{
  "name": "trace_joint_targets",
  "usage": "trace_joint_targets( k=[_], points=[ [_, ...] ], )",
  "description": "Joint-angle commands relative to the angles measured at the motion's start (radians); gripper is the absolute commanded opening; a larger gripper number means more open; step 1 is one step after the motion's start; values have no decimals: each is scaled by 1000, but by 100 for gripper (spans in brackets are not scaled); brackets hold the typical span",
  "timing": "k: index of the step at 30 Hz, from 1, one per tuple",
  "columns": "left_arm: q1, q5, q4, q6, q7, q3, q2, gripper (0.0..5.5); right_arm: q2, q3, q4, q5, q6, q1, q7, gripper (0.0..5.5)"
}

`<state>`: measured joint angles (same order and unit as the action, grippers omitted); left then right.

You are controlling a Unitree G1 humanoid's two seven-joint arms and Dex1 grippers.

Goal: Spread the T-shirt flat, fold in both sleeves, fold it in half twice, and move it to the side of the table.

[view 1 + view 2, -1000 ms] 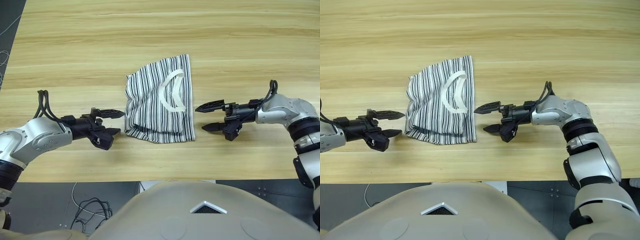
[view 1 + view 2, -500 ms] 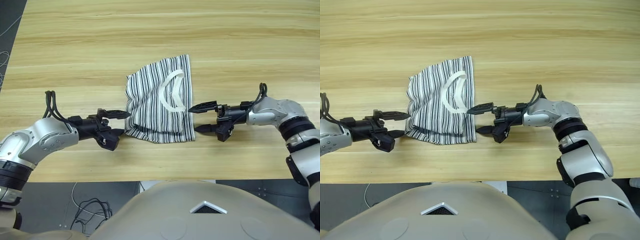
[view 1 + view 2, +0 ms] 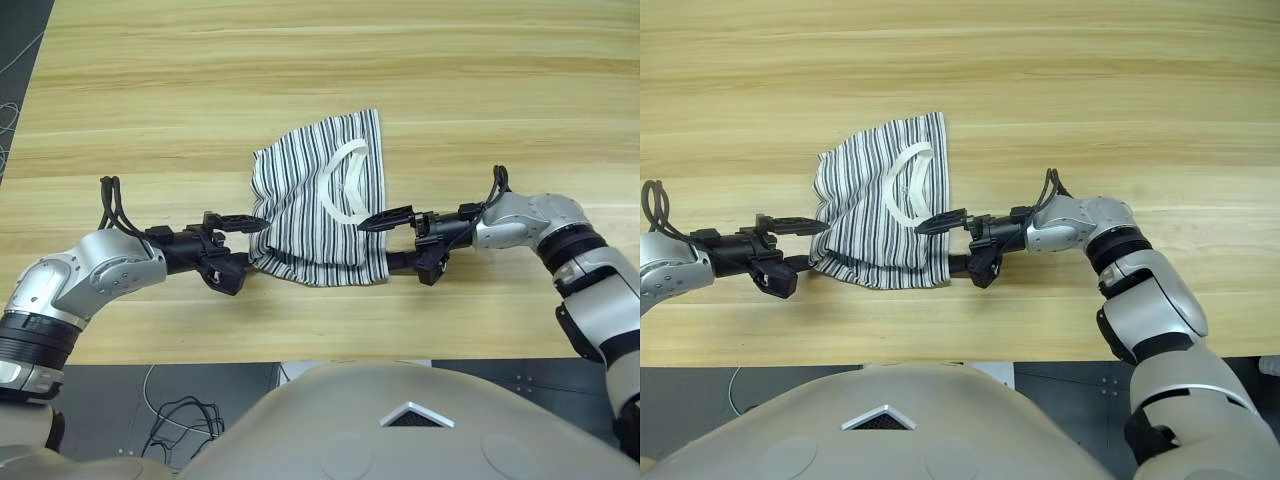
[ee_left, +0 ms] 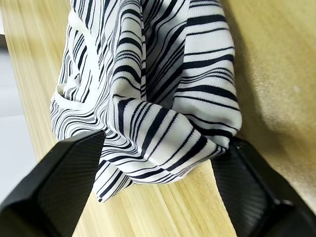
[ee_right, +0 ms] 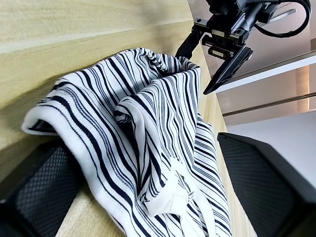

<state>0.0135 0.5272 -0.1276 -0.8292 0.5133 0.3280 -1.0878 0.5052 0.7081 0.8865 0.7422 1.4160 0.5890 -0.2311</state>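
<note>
The T-shirt point(image 3: 318, 205) lies folded into a small black-and-white striped bundle in the middle of the wooden table, white collar on top. My left gripper point(image 3: 243, 245) is open at the bundle's left near corner, one finger above the cloth edge and one below it. In the left wrist view the striped fold point(image 4: 163, 128) sits between the two black fingers point(image 4: 59, 182). My right gripper point(image 3: 388, 238) is open around the bundle's right near corner, upper finger over the cloth. The right wrist view has the shirt point(image 5: 148, 128) between its fingers and the left gripper point(image 5: 224, 47) beyond.
The wooden table point(image 3: 320, 60) stretches wide and bare behind and to both sides of the shirt. Its near edge point(image 3: 300, 355) runs just below the grippers. Dark floor and cables point(image 3: 175, 415) lie past the left and front edges.
Both grippers have moved inward toward the shirt, the left one rightward and the right one leftward, until their open fingers straddle its near corners. The shirt has stayed put.
</note>
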Motion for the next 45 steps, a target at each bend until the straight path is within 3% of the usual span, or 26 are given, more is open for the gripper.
trace_joint_targets(
  k=[1,20,32,37,41,45],
  points=[
    [1,33,-35,5,26,8,1,320,-3,58,48,70,-25,0,-48,403],
    [5,-11,-34,-41,52,18,41,10,-13,87,41,82,-7,23,-20,19],
    [-7,-59,-6,-30,96,4,26,10,-12,93,53,8,3,35,-81,12],
    [58,-452,237,314,359,-36,-68,10,35,176,-29,-463,-103,40,-371,12],
    [73,-778,430,568,556,-96,-180,10,132,196,-313,-861,-411,-3,-698,12],
    [62,-851,450,631,677,-154,-230,10,196,137,-578,-1120,-730,-56,-910,12]
  ],
)
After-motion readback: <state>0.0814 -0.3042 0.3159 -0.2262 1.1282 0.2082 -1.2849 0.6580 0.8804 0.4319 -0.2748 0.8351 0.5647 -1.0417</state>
